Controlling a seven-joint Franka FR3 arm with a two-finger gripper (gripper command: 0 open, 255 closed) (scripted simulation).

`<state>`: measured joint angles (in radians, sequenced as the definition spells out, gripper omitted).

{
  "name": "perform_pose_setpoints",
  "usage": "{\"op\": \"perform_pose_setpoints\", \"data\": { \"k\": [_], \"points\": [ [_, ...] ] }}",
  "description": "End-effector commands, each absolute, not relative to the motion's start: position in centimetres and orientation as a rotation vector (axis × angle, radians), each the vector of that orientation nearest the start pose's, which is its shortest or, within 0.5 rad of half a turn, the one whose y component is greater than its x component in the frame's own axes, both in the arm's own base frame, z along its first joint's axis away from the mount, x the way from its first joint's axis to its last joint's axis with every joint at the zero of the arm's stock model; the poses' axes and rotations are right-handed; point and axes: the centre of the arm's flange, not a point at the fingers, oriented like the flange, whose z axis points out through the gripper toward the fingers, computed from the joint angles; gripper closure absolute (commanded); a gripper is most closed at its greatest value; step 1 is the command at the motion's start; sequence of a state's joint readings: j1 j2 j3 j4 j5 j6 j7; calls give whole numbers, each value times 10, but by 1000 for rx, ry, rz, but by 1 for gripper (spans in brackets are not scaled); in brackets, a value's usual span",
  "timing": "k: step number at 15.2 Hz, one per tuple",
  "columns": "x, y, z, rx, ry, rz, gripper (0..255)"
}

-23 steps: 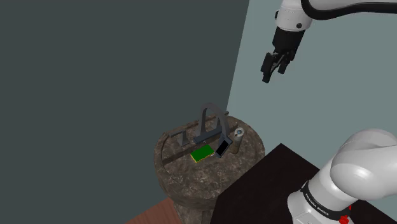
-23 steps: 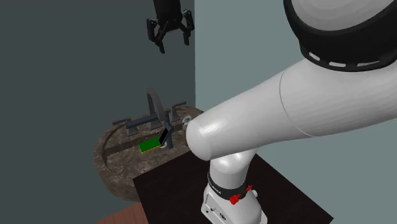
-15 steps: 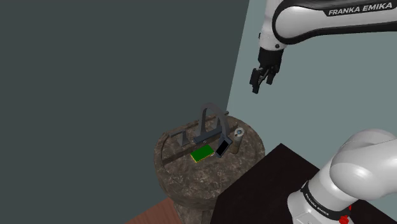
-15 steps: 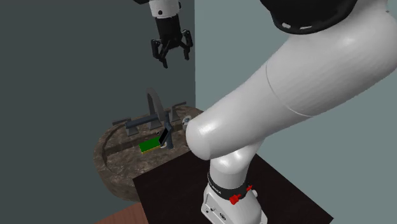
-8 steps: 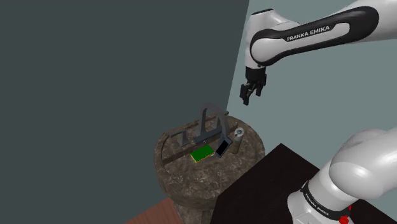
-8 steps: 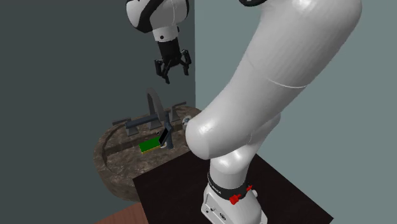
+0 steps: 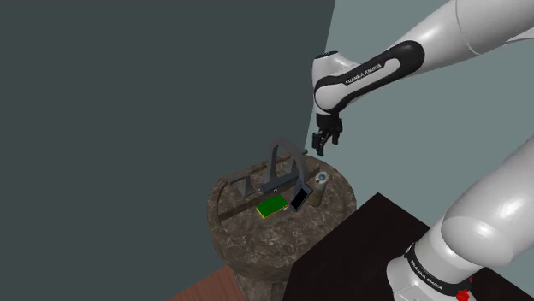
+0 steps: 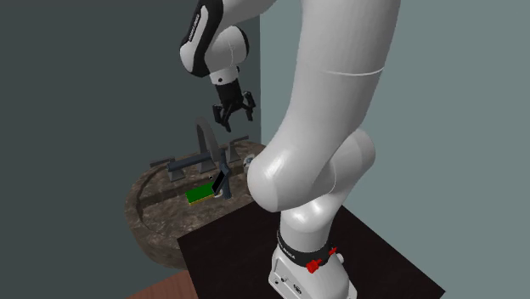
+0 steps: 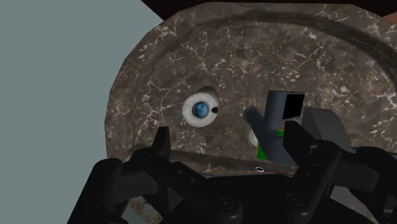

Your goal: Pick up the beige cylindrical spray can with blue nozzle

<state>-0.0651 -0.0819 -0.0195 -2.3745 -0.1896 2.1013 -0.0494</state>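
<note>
The spray can (image 7: 318,190) stands upright inside the rim of a round, mottled stone basin (image 7: 248,248), on the side nearer the pale wall. From above, it shows a pale body and a blue nozzle (image 9: 200,111). My gripper (image 7: 323,147) hangs open in the air above the can, well apart from it, pointing down. In the second exterior view the gripper (image 8: 231,121) is over the faucet, with the can (image 8: 249,160) lower and to the right. In the wrist view my gripper (image 9: 228,137) has its fingers spread wide, and the can lies just beyond them, off towards one finger.
A dark grey faucet (image 7: 282,162) rises from the basin beside the can. A green sponge (image 7: 272,206) and a tilted black object (image 7: 299,199) lie close to the can. Walls meet in a corner right behind the basin. My dark stand top (image 7: 376,239) borders the basin.
The arm has swung down and towards the shoulder view's left, bringing the open gripper from high near the wall to just above the basin. Nothing on the basin has moved.
</note>
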Motion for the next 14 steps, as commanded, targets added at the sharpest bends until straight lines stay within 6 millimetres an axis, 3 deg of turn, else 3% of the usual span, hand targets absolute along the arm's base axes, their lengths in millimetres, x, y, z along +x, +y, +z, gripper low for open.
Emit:
{"op": "perform_pose_setpoints", "data": {
  "k": [1, 11, 14],
  "points": [
    [473, -55, 317, -3257, -138, 367, 0],
    [517, -81, 186, -3230, -194, 556, 0],
    [519, -83, 167, -3228, -197, 567, 0]
  ]
}}
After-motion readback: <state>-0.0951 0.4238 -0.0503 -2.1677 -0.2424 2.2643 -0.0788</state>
